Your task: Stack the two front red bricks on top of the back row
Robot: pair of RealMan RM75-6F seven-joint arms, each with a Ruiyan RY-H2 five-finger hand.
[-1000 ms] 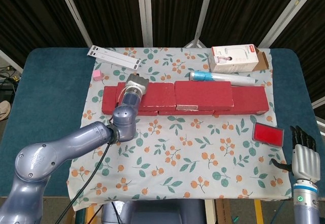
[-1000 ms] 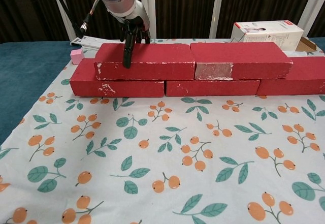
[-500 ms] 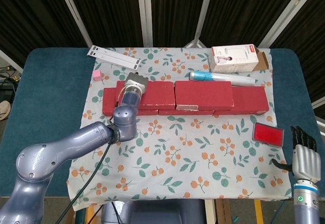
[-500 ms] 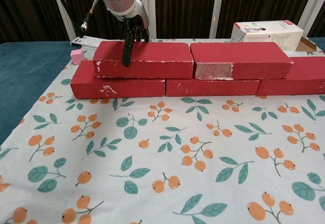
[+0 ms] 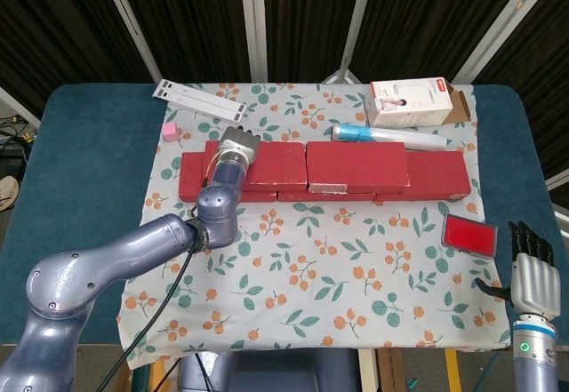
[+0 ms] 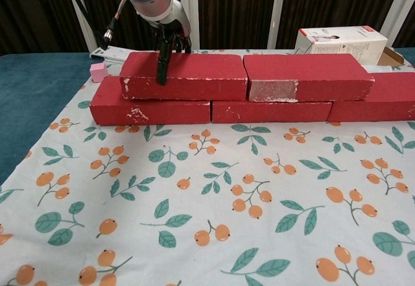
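Observation:
Three red bricks form the lower row [image 6: 150,112], with two more stacked on it. The left top brick [image 6: 194,76] [image 5: 274,164] butts against the right top brick [image 6: 305,76] [image 5: 357,164]. My left hand [image 6: 170,39] [image 5: 235,146] grips the left top brick near its left end. The thumb [image 6: 161,69] hangs down the front face and the other fingers are hidden behind the brick. My right hand [image 5: 532,269] hangs off the table's front right corner, its fingers straight and holding nothing.
A white box [image 5: 411,101] [image 6: 340,41] and a blue-and-white tube [image 5: 388,134] lie behind the bricks on the right. A pink cube [image 5: 171,132] [image 6: 98,71] and a white strip [image 5: 200,99] sit back left. A flat red case [image 5: 468,234] lies front right.
The left top brick has shifted a few pixels to the left and settled level on the lower row. My left hand stays on it. The right hand has not moved.

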